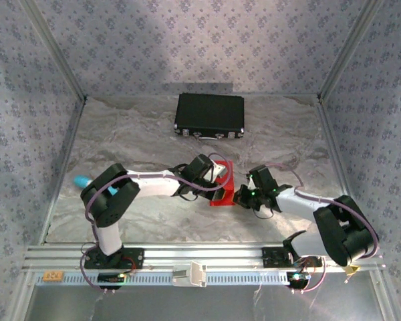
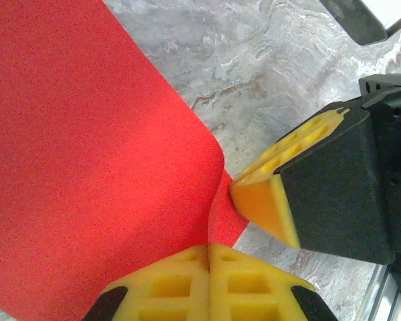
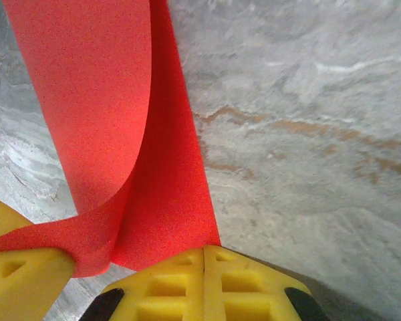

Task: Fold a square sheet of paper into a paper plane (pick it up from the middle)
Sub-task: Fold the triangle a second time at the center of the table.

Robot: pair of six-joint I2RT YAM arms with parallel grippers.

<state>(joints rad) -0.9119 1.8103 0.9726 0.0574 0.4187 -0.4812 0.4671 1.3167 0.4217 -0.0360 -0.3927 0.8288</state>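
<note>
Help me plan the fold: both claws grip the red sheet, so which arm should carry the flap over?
Probably left: the left claw pinches the curled-over layer of the square sheet of paper, while the right claw clamps the straighter strip beside it, better for anchoring.

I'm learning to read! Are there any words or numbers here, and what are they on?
No text can be read.
On the red paper: nothing, plain.
On the black case: nothing readable.
On the small tan tag, near left: too small to read.
</note>
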